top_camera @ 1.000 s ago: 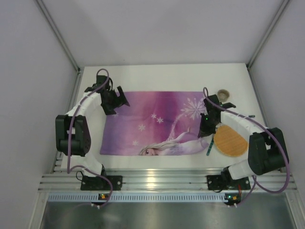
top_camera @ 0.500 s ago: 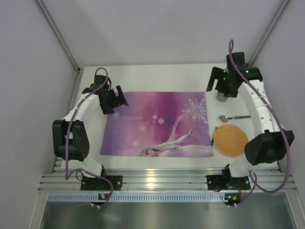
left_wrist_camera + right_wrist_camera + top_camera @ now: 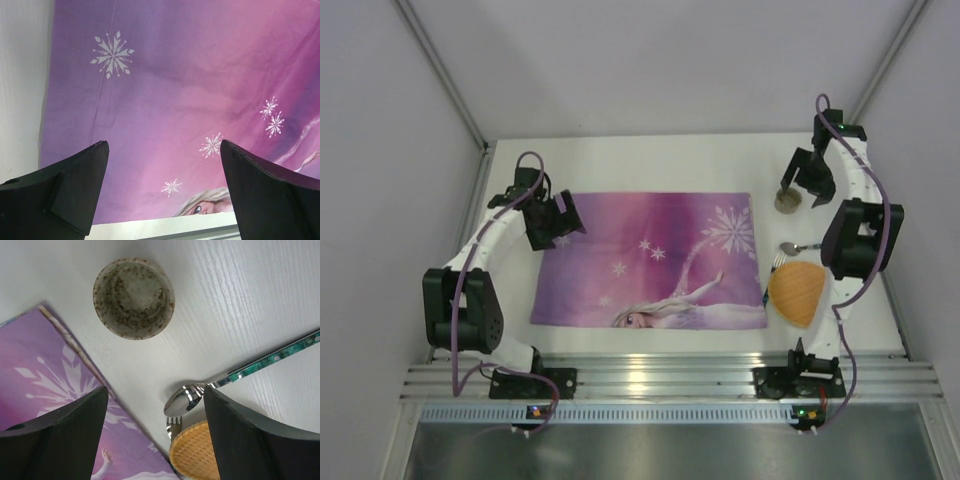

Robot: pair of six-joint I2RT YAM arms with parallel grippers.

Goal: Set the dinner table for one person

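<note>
While the left gripper (image 3: pixel 162 192) hangs spread wide and empty over the 10 o'clock corner of the purple princess placemat (image 3: pixel 650 255), the right gripper (image 3: pixel 155 435), likewise released, hovers above a speckled cup (image 3: pixel 133 298) at 2 o'clock on the white dinner table (image 3: pixel 650 160); spoon (image 3: pixel 250 369), fork (image 3: pixel 173 424) and wooden plate (image 3: pixel 195 456) lie at 4 o'clock.

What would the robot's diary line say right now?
left tool: open, above mat | right tool: open, near cup | spoon, fork, plate: right of mat
</note>
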